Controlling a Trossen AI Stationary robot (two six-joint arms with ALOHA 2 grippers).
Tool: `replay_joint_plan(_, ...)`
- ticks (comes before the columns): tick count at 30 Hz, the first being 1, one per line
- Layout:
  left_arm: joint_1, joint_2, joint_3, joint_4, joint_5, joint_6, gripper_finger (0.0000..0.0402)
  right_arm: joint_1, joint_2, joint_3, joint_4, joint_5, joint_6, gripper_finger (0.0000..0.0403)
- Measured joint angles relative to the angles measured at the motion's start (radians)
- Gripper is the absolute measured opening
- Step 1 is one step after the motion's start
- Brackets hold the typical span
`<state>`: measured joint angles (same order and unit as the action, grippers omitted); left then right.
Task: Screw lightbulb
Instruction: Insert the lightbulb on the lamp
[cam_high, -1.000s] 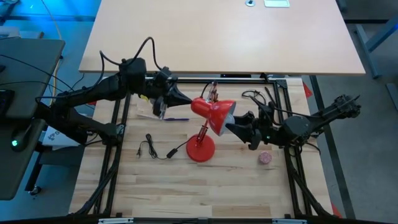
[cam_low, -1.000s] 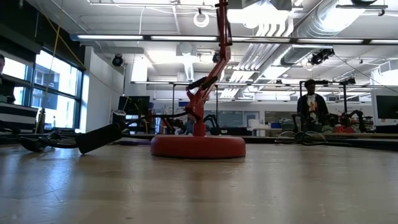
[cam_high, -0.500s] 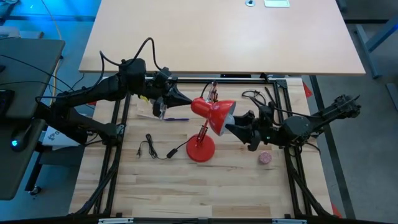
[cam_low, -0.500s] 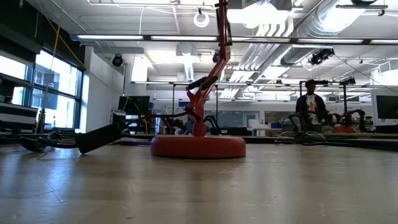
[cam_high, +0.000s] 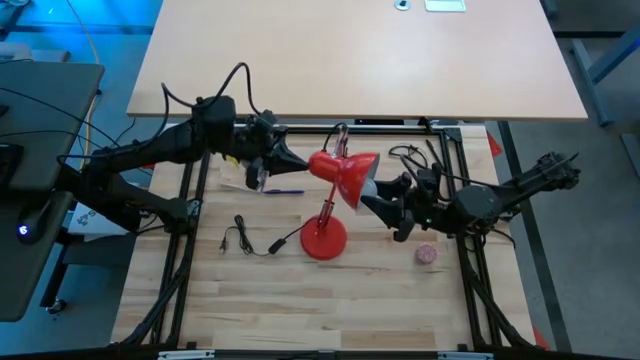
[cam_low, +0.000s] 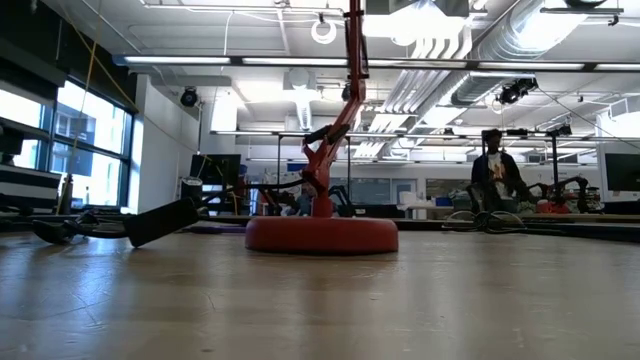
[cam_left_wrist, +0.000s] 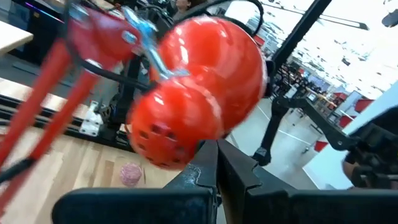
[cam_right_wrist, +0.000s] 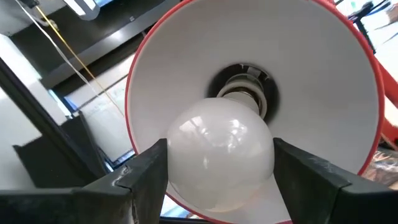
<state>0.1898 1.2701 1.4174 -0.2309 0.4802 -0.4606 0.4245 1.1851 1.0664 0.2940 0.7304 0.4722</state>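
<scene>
Right gripper (cam_right_wrist: 217, 171) clamps the lightbulb (cam_right_wrist: 217, 152) at the lamp shade's (cam_high: 345, 175) socket for threading; left gripper (cam_high: 300, 163), closed, braces the shade from its left

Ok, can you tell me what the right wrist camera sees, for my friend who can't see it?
The right gripper holds the white lightbulb between its fingers, with the bulb's screw base at the socket inside the red lamp shade.

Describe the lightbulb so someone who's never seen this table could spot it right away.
Find the red desk lamp standing mid-table. Look into its tilted shade, white inside: the lightbulb sits at the socket, held between the right gripper fingers. It is white and pear-shaped, unlike the pink ball lying on the tabletop.
</scene>
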Motion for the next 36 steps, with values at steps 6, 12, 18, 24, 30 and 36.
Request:
replay_joint_plan(6, -0.001, 0.002, 0.0, -0.003, 0.002, 0.0, 0.0, -0.002, 0.0, 0.0, -0.016, -0.029, -0.064, 0.025)
replay_joint_plan(12, -0.005, 0.001, 0.0, -0.004, -0.004, -0.031, 0.0, -0.001, -0.001, 0.0, -0.024, -0.046, -0.078, 0.025)
replay_joint_plan(18, -0.008, -0.021, 0.0, -0.013, 0.008, -0.06, 0.0, 0.0, -0.016, 0.0, -0.044, -0.067, -0.103, 0.025)
replay_joint_plan(24, -0.007, -0.06, 0.0, -0.011, -0.033, -0.061, 0.0, 0.0, -0.046, 0.0, -0.09, -0.064, -0.165, 0.025)
replay_joint_plan(30, 0.022, -0.082, 0.0, -0.028, -0.104, -0.034, 0.0, 0.0, -0.052, 0.061, -0.226, -0.058, -0.145, 0.025)
replay_joint_plan(36, 0.043, -0.072, 0.0, -0.112, -0.12, -0.017, 0.0, 0.0, -0.052, 0.163, -0.407, -0.062, -0.181, 0.025)
